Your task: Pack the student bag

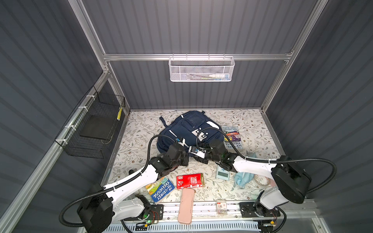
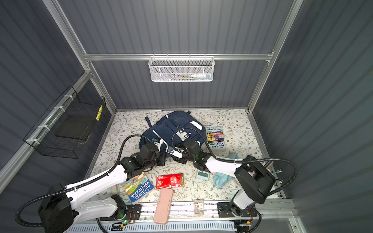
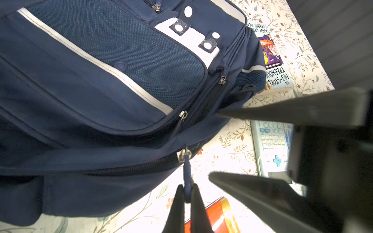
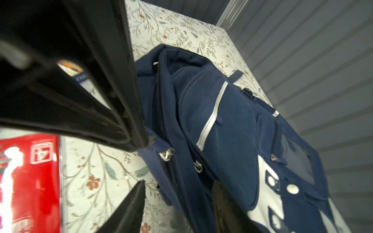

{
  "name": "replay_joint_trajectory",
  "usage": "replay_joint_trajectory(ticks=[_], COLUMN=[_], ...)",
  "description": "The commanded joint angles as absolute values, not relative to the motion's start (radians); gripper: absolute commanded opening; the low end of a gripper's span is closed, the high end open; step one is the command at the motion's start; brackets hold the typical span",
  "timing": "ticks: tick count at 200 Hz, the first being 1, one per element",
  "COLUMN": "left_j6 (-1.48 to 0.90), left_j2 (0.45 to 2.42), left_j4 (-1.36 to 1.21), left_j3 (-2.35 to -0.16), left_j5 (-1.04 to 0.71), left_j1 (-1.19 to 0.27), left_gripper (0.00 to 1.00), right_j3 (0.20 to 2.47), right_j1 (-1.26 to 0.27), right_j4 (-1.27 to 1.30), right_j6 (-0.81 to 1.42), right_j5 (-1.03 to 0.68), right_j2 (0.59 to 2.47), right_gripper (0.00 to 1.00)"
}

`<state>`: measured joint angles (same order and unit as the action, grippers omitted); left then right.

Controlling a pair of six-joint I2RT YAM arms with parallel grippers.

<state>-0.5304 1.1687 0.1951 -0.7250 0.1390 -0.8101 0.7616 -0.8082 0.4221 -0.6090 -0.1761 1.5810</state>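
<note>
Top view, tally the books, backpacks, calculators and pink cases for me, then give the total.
Books: 2, the 91-Storey Treehouse book and the 143-Storey Treehouse book
Backpacks: 1, the navy backpack
Calculators: 1, the light-blue calculator
Pink cases: 1, the pink case
Total: 5

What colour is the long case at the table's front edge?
Plain pale pink case, clearest in both top views.

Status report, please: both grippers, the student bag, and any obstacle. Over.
Left gripper shut on zipper pull. Right gripper open beside it. Student bag lies on table. Calculator close by the grippers.
</note>
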Motion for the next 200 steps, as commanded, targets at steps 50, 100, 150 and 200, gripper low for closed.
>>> replay_joint_trajectory(ticks=[50, 100, 150, 200], left_j6=[-0.537, -0.491, -0.459, -0.406], left_j2=[1.125, 1.153, 1.110, 1.046], left_j4=[0.234, 0.262, 0.262, 0.298], left_j3=[-0.721, -0.686, -0.641, -0.700], left_j5=[0.232, 0.257, 0.203, 0.003], left_j1=[-0.809, -0.645, -0.406, -0.256], left_gripper=[0.00, 0.00, 0.00, 0.00], right_j3=[0.795, 0.714, 0.671, 0.762], right_j1=[-0.780, -0.750, -0.690, -0.623], right_j4=[0.525, 0.457, 0.435, 0.393], right_j6=[-0.649, -0.683, -0.687, -0.675], right_j5=[-0.165, -0.217, -0.291, -0.328], right_j2=[1.664, 1.572, 1.504, 1.555], right_gripper=[0.00, 0.00, 0.00, 0.04])
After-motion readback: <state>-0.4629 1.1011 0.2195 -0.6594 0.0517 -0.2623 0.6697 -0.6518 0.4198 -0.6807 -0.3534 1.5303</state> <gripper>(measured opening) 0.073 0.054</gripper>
